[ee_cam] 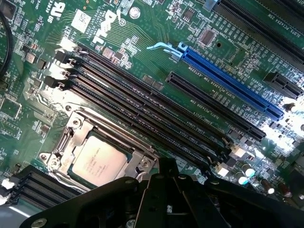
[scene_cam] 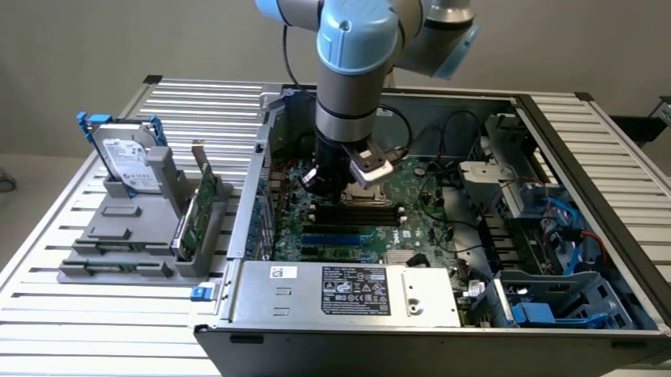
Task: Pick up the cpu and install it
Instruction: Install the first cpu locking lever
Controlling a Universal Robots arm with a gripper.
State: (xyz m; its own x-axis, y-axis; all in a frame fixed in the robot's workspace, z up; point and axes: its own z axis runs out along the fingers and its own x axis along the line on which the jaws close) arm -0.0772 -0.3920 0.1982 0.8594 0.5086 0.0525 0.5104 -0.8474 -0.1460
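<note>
Wrist view: gripper (ee_cam: pixel 166 190), fingers together and holding nothing, hangs just above the cpu (ee_cam: pixel 99 161) seated in its metal socket frame (ee_cam: pixel 71 137) on the motherboard (ee_cam: pixel 142 52) inside the open computer case (scene_cam: pixel 587 141), memory slots (ee_cam: pixel 142 104) beyond.

Silvery square cpu (ee_cam: pixel 100 163), flat, seated in motherboard socket

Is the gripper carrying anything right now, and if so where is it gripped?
Nothing is held. The gripper is shut and empty above the motherboard, and the cpu lies in its socket beside it.
</note>
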